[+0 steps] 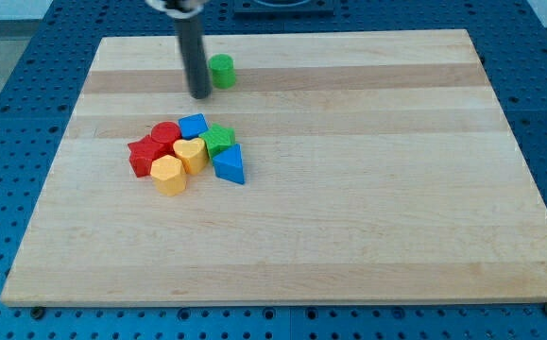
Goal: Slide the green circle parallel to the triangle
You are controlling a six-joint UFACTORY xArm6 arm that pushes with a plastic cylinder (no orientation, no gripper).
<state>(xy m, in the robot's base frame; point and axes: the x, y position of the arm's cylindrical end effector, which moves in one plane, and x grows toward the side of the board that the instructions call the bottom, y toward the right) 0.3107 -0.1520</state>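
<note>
Tool tip beside the green circle

My tip (200, 95), a bare rod holding nothing, rests near the bench's (367, 236) top edge; the green circle (222, 71) sits just to its right, well above the blue triangle (230, 165) in the cluster.

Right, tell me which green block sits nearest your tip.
The green circle, alone near the view's top, just right of my tip. The green star is wedged in the cluster lower down.

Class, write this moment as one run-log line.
my tip: just left of green circle | blue triangle: at cluster's right, below | push: not visibly begun
</note>
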